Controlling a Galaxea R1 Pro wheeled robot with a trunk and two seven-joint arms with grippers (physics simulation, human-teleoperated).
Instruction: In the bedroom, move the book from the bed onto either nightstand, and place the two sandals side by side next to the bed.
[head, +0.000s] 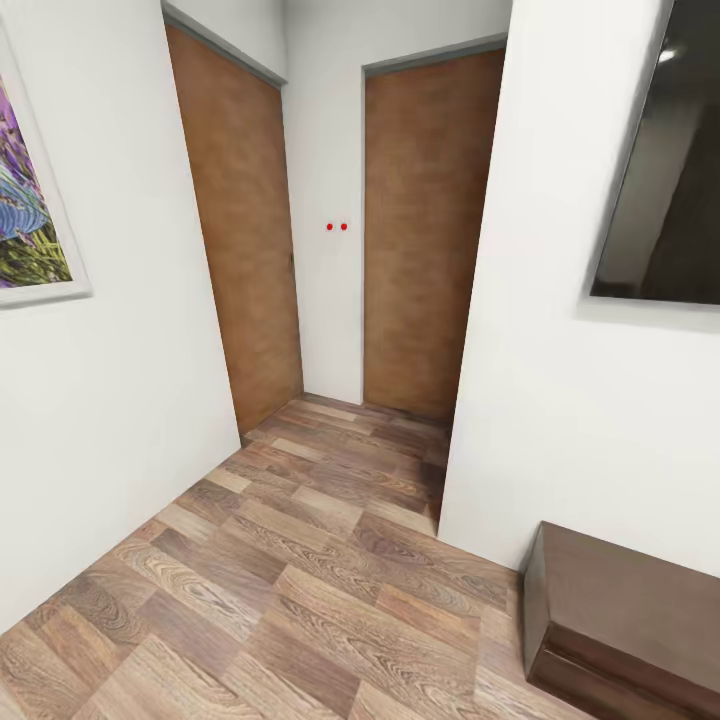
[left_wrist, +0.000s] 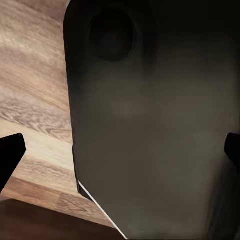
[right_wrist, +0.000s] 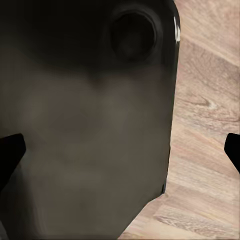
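Head view, two brown doors (head: 430, 240), dark cabinet (head: 630, 620), both end effectors spread

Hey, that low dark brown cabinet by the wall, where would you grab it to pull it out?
Probably the low dark brown cabinet is best pinched at the front lip of its top, coming from the open floor side. The wall backs it, and no handle shows on its partly cropped front.

The picture's edge is cutting off the lavender picture (head: 28, 190) on one side and the dark TV screen and the low brown cabinet (head: 630, 610) on the other. In both wrist views a blurred dark body (left_wrist: 150, 130) is hiding most of the floor (right_wrist: 205, 125), and each claw's fingertips (left_wrist: 10, 152) are showing only as black slivers at the frame edges.
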